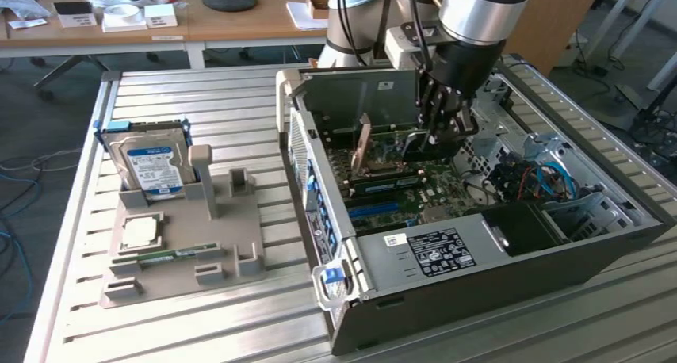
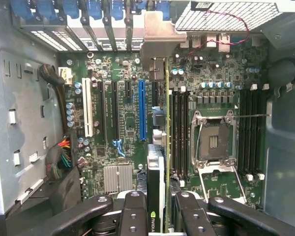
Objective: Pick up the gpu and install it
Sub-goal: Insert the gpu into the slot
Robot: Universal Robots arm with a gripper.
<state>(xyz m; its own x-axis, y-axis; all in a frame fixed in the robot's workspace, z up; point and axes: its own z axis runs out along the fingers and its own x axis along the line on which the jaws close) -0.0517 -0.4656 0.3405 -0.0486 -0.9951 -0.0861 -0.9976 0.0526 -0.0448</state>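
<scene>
While the open computer case (image 1: 497, 260) lies on its side on the counter (image 1: 190, 93), leaving the motherboard (image 1: 445, 196) face-up and reachable from above, the pincer (image 1: 439, 137) hangs deep inside over the board. The gpu (image 1: 365, 145) stands on edge there, black shroud showing, upright as a slot would require.

At the wrist, the pincer (image 2: 160, 216) looks clamped on the gpu (image 2: 156, 182), one finger against each flat face, at the end away from its silver bracket (image 2: 160, 34), which meets the case's rear openings. Edge-on, the card is thin and black with a green board edge, between the blue expansion slot (image 2: 142, 110) and the memory slots (image 2: 179, 132).
</scene>
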